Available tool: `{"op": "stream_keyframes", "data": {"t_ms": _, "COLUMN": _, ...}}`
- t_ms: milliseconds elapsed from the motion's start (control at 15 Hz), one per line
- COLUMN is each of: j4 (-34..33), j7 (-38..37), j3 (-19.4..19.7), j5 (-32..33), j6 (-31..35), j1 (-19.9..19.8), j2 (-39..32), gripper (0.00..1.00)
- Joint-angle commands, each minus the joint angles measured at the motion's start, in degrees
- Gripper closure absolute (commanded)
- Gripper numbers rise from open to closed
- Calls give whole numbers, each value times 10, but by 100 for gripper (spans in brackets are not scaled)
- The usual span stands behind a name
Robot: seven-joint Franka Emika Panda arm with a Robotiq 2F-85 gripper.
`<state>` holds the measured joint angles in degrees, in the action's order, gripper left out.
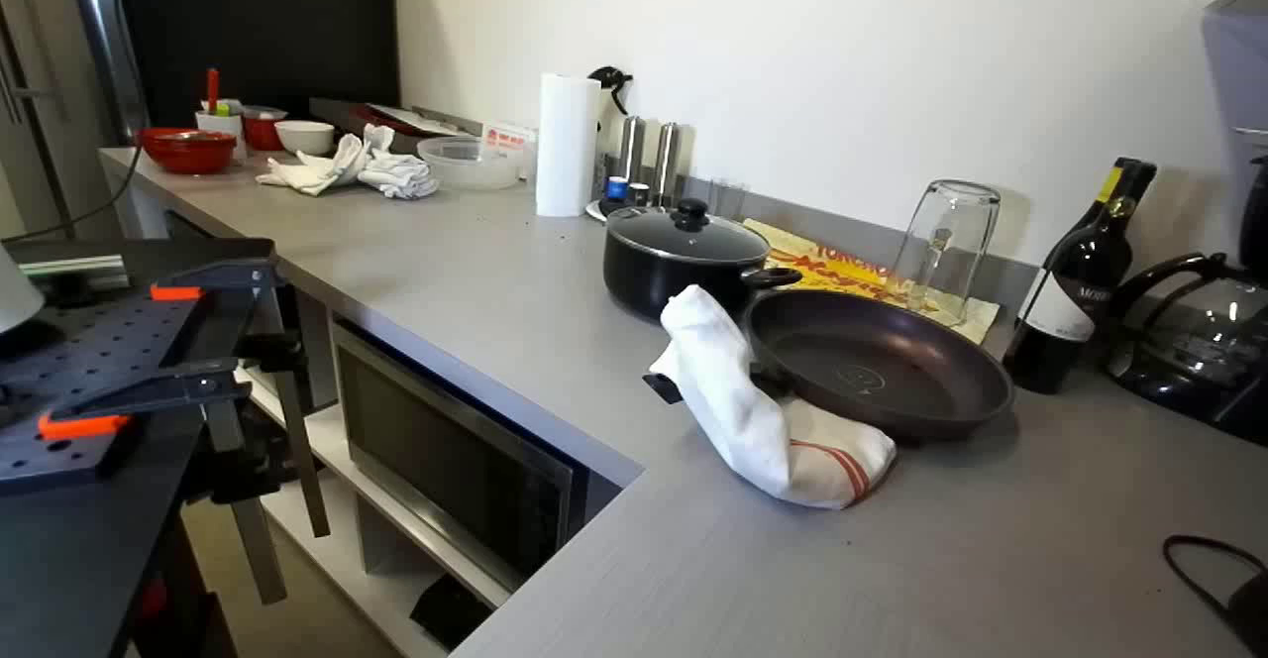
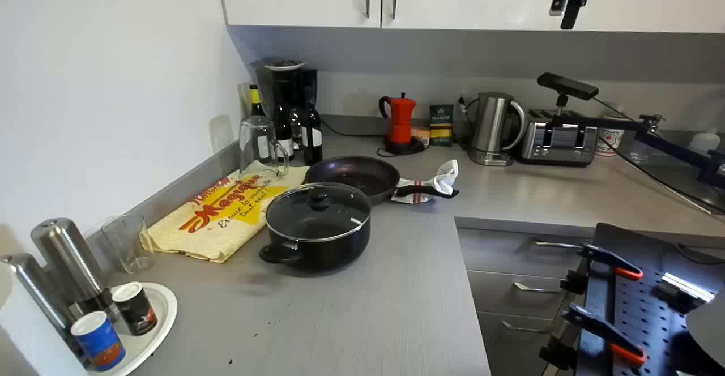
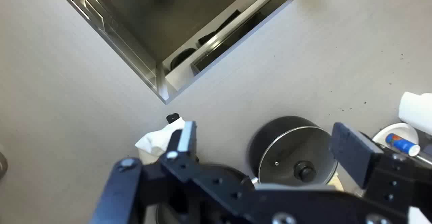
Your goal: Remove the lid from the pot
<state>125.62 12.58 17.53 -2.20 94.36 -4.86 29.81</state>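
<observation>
Gripper point(image 2: 563, 17) well above the lid point(image 2: 318, 214)

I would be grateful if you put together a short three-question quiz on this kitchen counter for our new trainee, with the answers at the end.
1. True or false: the lid sits on the pot.

2. Multiple choice: in both exterior views, what does the glass mug stand on?
A) the white plate
B) the printed yellow cloth
C) the frying pan

3. Short answer: in the wrist view, is the gripper open or shut?

Key:
1. True.
2. B.
3. Open, with nothing in its grasp.
</observation>
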Motion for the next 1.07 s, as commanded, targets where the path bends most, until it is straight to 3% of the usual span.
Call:
{"op": "stream_keyframes", "data": {"t_ms": 0, "j4": -2, "j7": 6, "j3": -12, "j5": -6, "j6": -1, "j1": -16, "j2": -3, "gripper": 0}}
{"op": "stream_keyframes", "data": {"t_ms": 533, "j4": -2, "j7": 6, "j3": -12, "j5": -6, "j6": -1, "j1": -16, "j2": -3, "gripper": 0}}
{"op": "stream_keyframes", "data": {"t_ms": 1000, "j4": -30, "j7": -1, "j3": -47, "j5": -6, "j6": 8, "j1": 1, "j2": -70, "gripper": 0}}
